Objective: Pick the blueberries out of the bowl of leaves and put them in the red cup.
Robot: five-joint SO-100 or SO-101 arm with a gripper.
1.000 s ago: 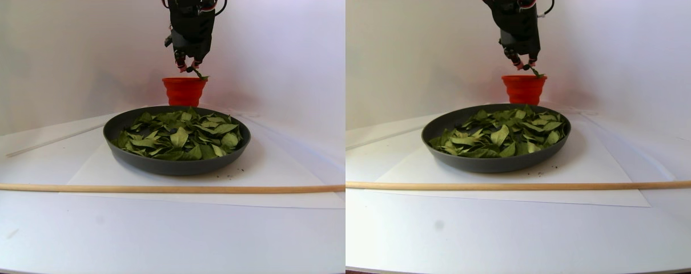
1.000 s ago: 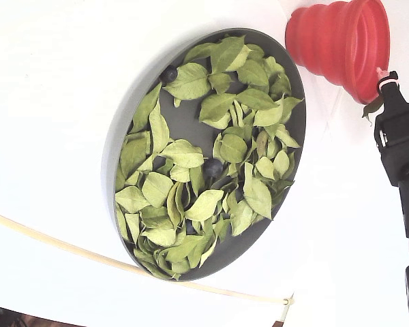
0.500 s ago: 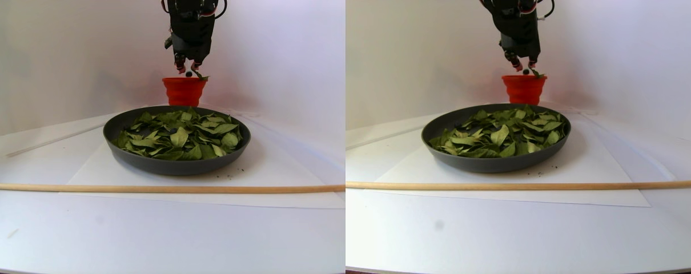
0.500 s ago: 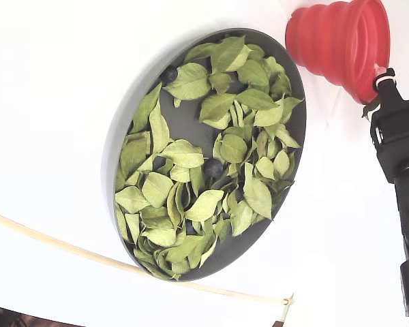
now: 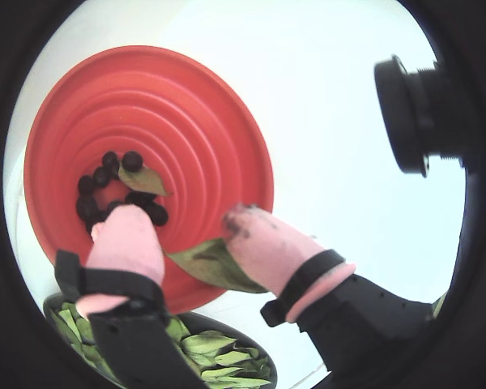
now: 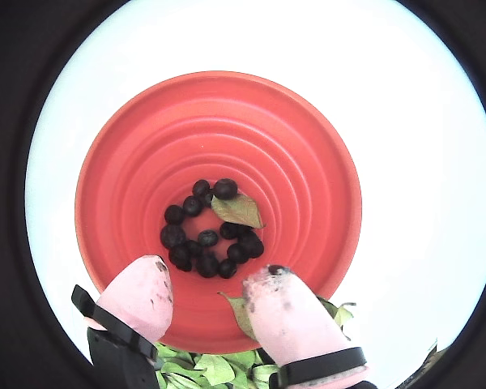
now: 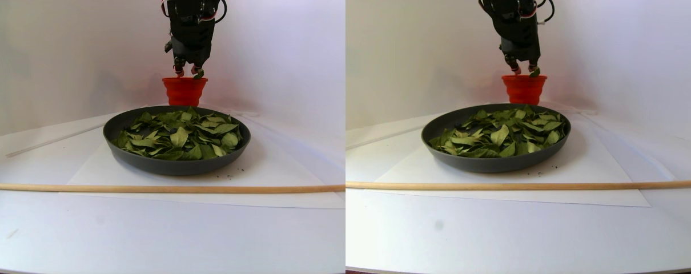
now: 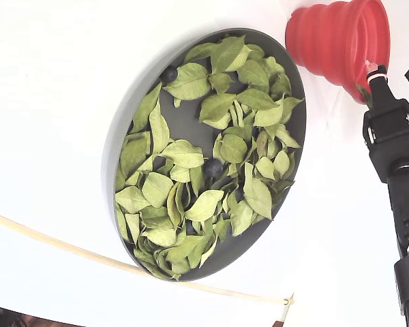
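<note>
Currently our tool (image 6: 206, 285) hangs parted above the red cup (image 6: 308, 162); a leaf (image 5: 215, 263) clinging to one finger may drop in.

In both wrist views the bowl (image 5: 227, 344) is cut by the lower edge, at about 6 o'clock, and only a few leaves (image 6: 206, 369) show there. In a wrist view the pink fingertips (image 5: 125, 243) cover part of the blueberries (image 5: 113, 166) in the red cup (image 5: 219, 130). In the fixed view the arm (image 8: 405, 184) leaves the picture at 4 o'clock.
</note>
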